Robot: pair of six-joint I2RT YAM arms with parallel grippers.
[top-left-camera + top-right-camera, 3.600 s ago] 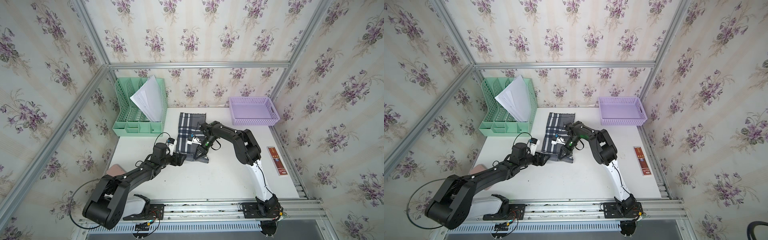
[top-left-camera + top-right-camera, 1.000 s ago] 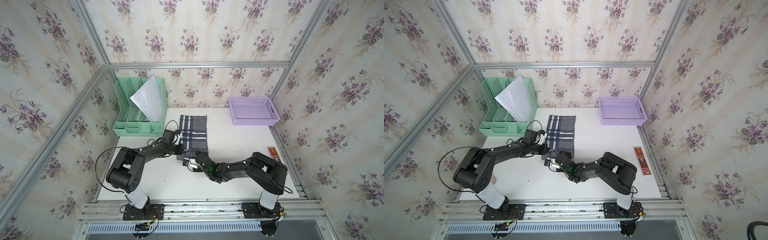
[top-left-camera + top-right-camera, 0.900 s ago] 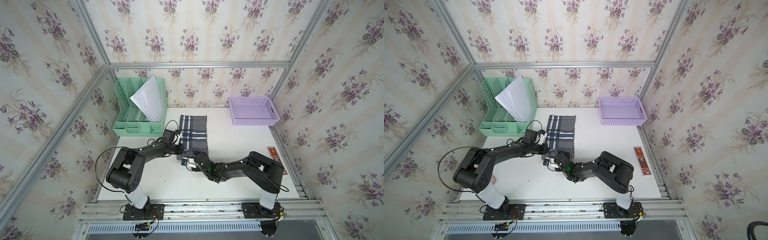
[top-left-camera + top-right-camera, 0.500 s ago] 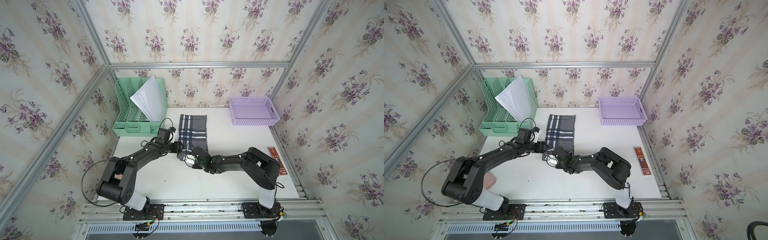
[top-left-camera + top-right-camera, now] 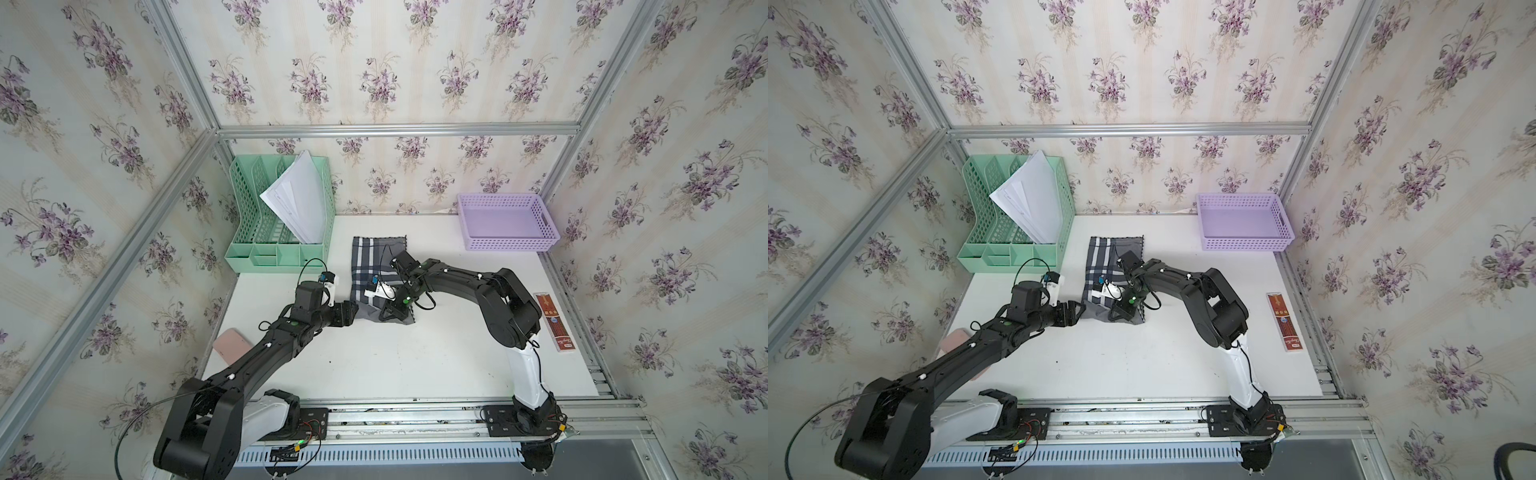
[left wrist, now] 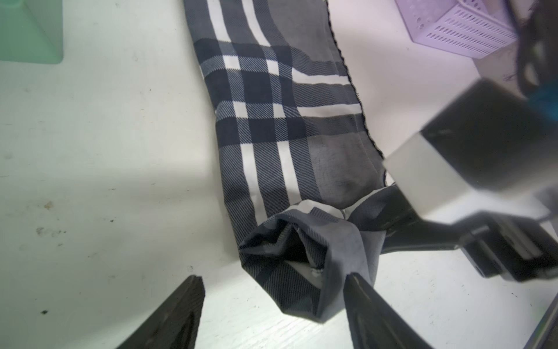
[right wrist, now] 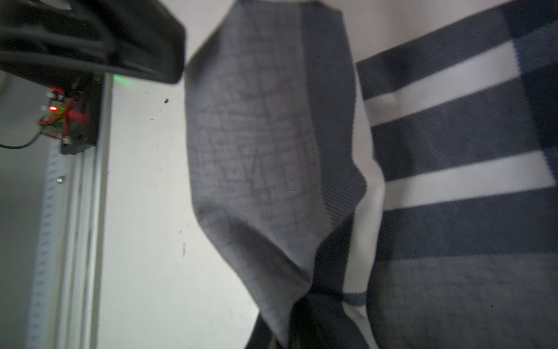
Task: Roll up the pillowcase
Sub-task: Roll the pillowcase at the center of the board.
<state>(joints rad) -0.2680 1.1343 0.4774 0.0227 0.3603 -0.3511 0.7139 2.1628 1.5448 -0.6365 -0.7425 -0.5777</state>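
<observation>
**While right pinches the roll, left stands open at its end**

Although most of the pillowcase [image 5: 365, 259] lies flat on the table [image 5: 415, 365], its near end is gathered into a loose roll [image 6: 302, 250]. Right gripper [image 5: 390, 312] is clamped on that roll toward its right end. Left gripper [image 6: 273, 278] stands wide and holds nothing, with the roll's left end lying between the jaws. The flat cloth's long axis runs away from both arms, and the roll lies crosswise. Judgement: the next turn must carry the roll toward the table's far side. The left end is unsecured.
</observation>
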